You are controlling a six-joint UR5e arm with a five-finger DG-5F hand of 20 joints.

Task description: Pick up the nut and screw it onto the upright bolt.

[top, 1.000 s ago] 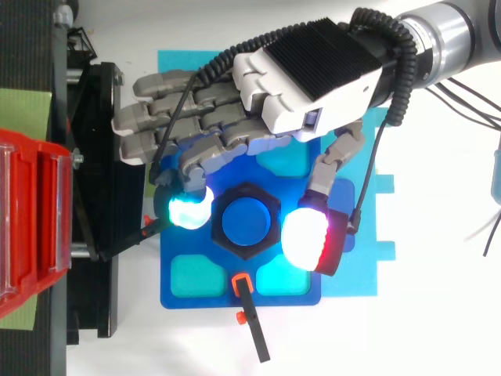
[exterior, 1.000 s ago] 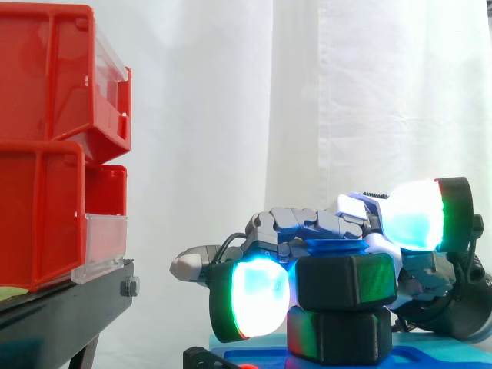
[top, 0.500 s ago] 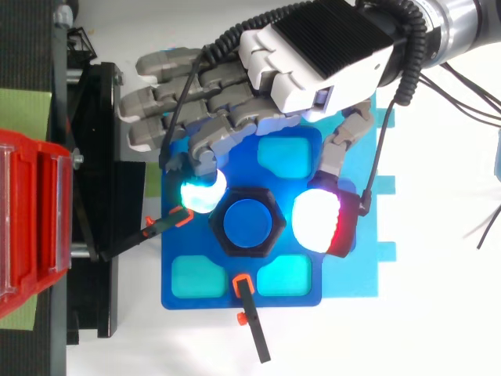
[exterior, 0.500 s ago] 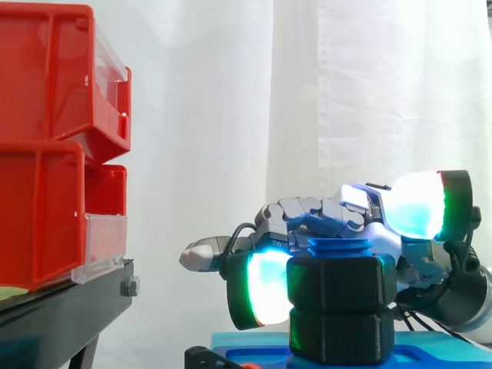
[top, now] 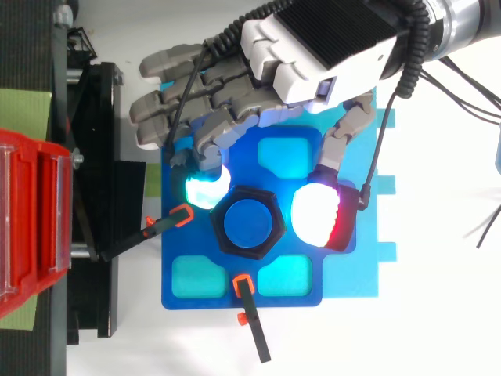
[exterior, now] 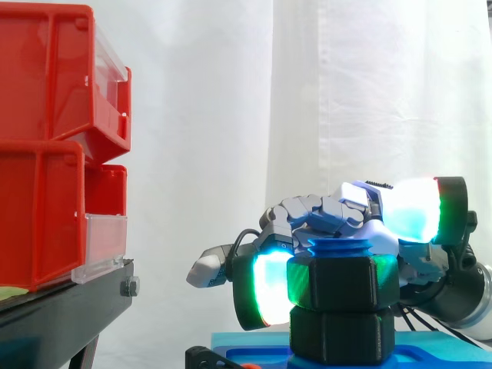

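Fingertip at nut [top: 250, 193] on bolt [top: 249, 225]: hand [top: 313, 39] curled, fingertip [top: 205, 188] and thumb [top: 317, 219] opposed.

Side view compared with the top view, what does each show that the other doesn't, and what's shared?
Side view: the black nut sits on the blue bolt, stacked over a second black hex piece. Top view: cyan pockets in the blue plate around the nut. Both: the hand at the nut, and red bins on the black stand.
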